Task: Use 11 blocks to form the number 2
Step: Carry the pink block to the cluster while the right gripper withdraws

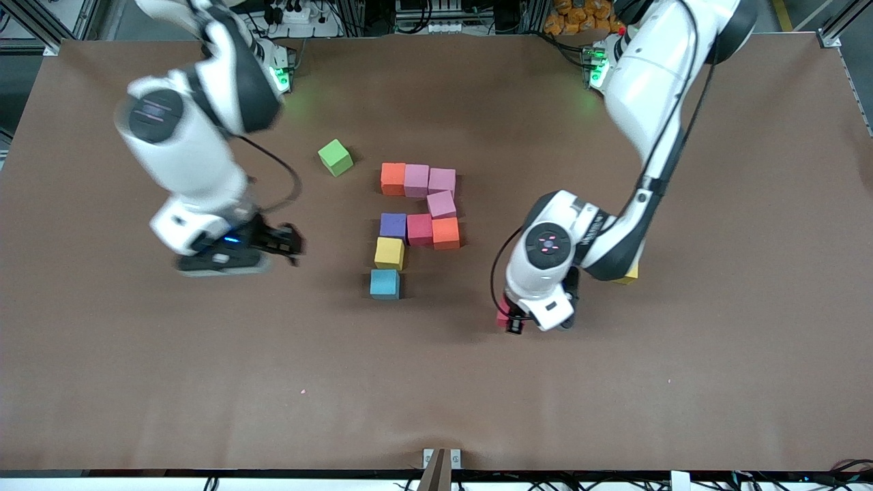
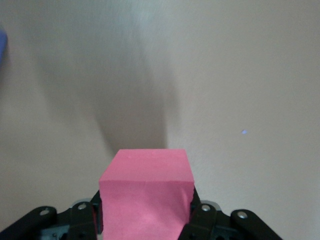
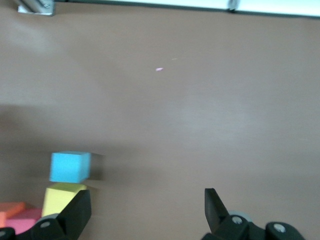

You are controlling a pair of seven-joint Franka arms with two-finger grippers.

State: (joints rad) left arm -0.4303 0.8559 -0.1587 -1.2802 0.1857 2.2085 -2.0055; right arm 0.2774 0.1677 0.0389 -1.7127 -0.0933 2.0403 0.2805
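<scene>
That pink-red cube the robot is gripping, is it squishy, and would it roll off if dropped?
The cube looks like matte foam, so probably light and slightly squashy, though its edges stay square in the left end effector. Flat faces suggest it would settle, not roll. The matte surface likely resists slipping.

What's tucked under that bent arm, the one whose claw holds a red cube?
A yellow cube peeks out from under the left arm, only a corner showing; the rest is covered. The left claw is shut on the red cube, mostly hidden in the front view.
</scene>
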